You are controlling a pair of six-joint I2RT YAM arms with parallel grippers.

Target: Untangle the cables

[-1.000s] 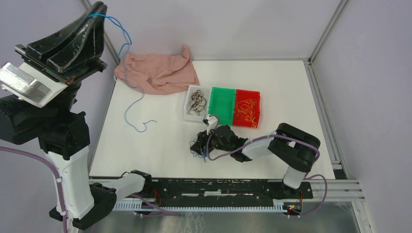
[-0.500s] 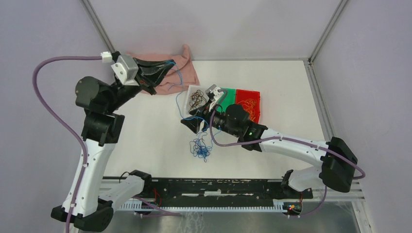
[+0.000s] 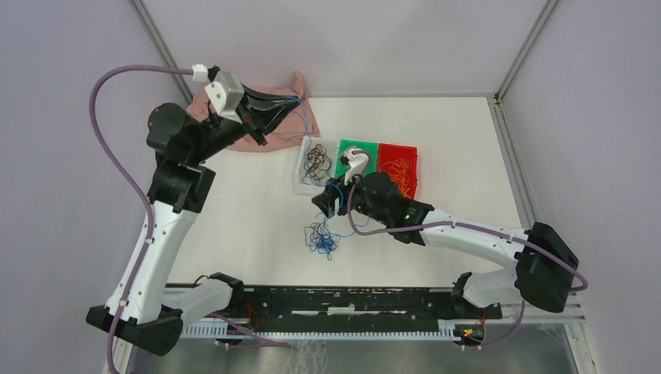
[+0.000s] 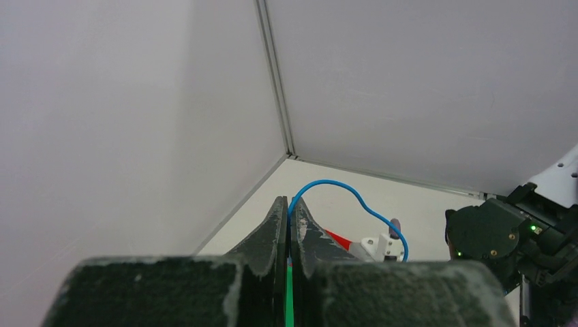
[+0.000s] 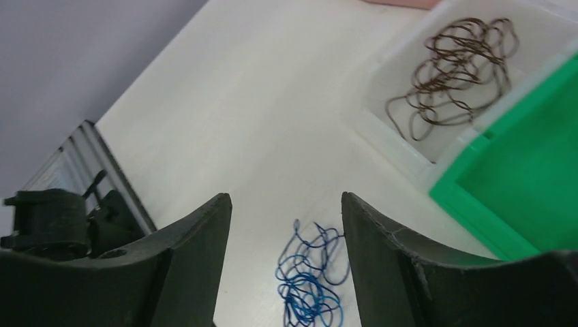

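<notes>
My left gripper [image 3: 295,102] is raised over the table's back left and is shut on a single blue cable [image 4: 342,184]. That strand [image 3: 301,127] hangs from it down past the white bin. A tangled bunch of blue cables [image 3: 320,238] lies on the white table. Just above and behind the bunch, my right gripper [image 3: 324,204] hovers open with nothing between its fingers. The right wrist view shows the bunch [image 5: 310,289] below the spread fingertips [image 5: 221,204]. Dark brown cables [image 3: 316,160] lie in the white bin, and yellow-orange cables [image 3: 399,178] lie in the red bin.
Three bins stand side by side at mid table: white bin [image 3: 301,181], green bin [image 3: 356,178] and red bin [image 3: 415,167]. A pink cloth [image 3: 261,128] lies at the back left, under my left gripper. Enclosure walls and frame posts close in the back and sides.
My left arm has come down and swung right with the blue cable. My right gripper has stayed open and lifted from the blue bunch toward the bins.
</notes>
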